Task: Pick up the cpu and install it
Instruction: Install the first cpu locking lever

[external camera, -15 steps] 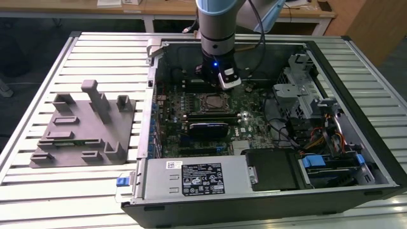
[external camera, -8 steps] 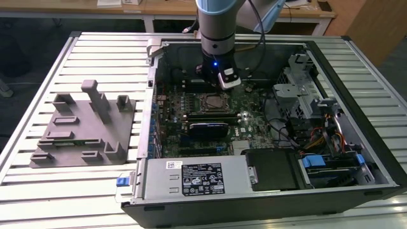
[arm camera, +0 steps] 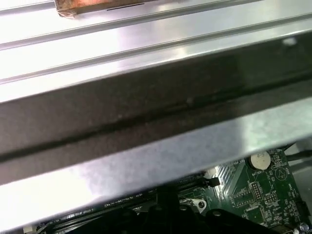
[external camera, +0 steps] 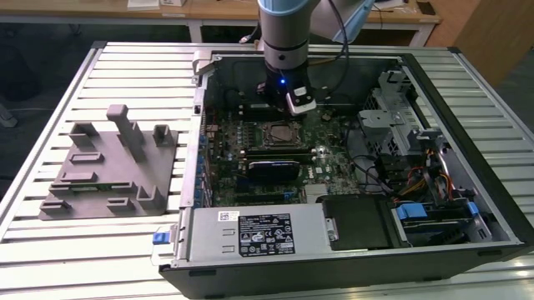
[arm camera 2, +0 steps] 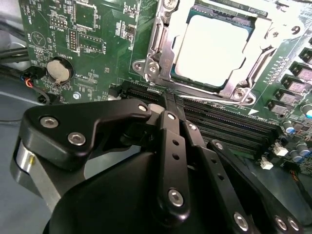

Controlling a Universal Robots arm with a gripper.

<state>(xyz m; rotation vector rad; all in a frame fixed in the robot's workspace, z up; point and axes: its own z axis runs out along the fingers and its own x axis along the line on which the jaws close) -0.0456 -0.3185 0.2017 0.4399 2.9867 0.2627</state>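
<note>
Inside the open black computer case (external camera: 467, 206), the silvery square cpu (arm camera 2: 210, 50) sits in its metal socket; the black gripper (arm camera 2: 168, 105) above is closed, holding nothing.

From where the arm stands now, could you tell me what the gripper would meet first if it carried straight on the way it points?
Probably the motherboard near the memory slots, just beside the socket where the cpu already sits. The gripper points down there, though depth is hard to judge.
</note>
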